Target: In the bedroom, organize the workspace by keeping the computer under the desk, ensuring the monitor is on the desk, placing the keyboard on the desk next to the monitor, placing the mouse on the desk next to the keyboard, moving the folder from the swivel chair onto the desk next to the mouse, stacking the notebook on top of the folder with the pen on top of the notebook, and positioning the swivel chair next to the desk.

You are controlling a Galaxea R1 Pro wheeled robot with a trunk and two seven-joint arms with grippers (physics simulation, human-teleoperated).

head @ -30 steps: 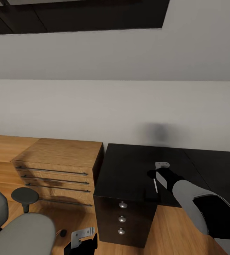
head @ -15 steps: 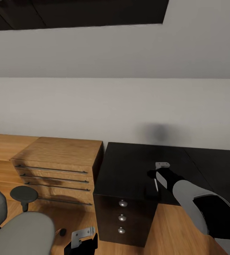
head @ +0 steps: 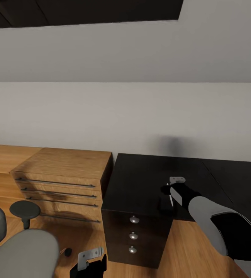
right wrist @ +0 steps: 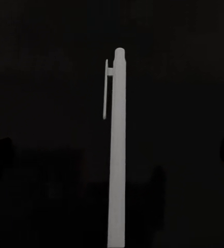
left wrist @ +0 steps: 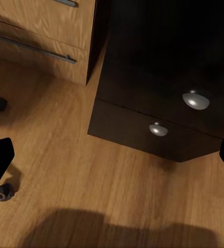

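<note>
Above the pen, the right gripper hovers over the black tabletop, jaws wide open. Light, stiff, slippery, I'd say: best held mid-shaft. Left jaws spread.

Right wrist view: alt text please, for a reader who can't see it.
A pale pen with a clip near its far end runs lengthwise down the middle of the picture, over the black top of the desk. Dark shapes sit at both side edges, too dim to identify.

Pale wall — wood floor
</note>
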